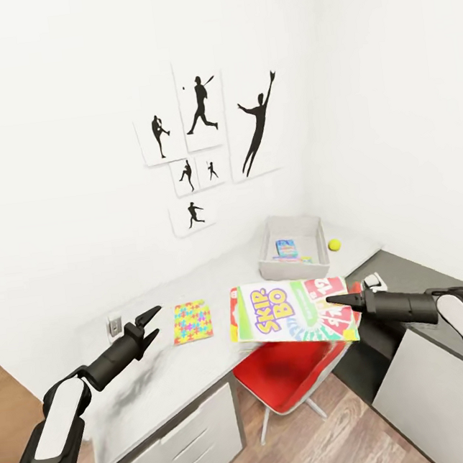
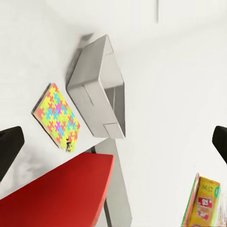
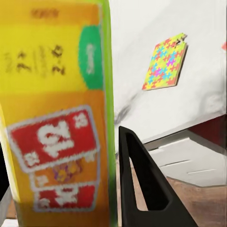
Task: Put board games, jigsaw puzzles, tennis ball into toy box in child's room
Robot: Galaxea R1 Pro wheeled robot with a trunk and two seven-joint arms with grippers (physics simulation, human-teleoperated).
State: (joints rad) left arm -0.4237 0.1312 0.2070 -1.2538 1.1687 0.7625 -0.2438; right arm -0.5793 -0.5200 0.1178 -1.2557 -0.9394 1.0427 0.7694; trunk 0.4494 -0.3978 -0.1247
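Observation:
My right gripper [image 1: 339,299] is shut on the edge of the yellow-green "Skip-Bo" board game [image 1: 292,312], held flat in the air above the red chair and the table's front edge. In the right wrist view the same board game [image 3: 52,118] sits between the fingers [image 3: 142,184]. One jigsaw puzzle [image 1: 192,321] lies flat on the table [image 1: 170,377], just right of my open, empty left gripper [image 1: 149,327]. The light-grey toy box [image 1: 310,223] stands at the back corner with a small blue board game [image 1: 285,247] inside. The tennis ball [image 1: 334,245] rests on the table right of the box.
A red chair [image 1: 285,370] is pushed in under the table. White drawers [image 1: 185,447] sit below the left part, and a darker grey section [image 1: 417,266] runs along the right wall. Black baseball-player prints [image 1: 202,112] hang on the white wall.

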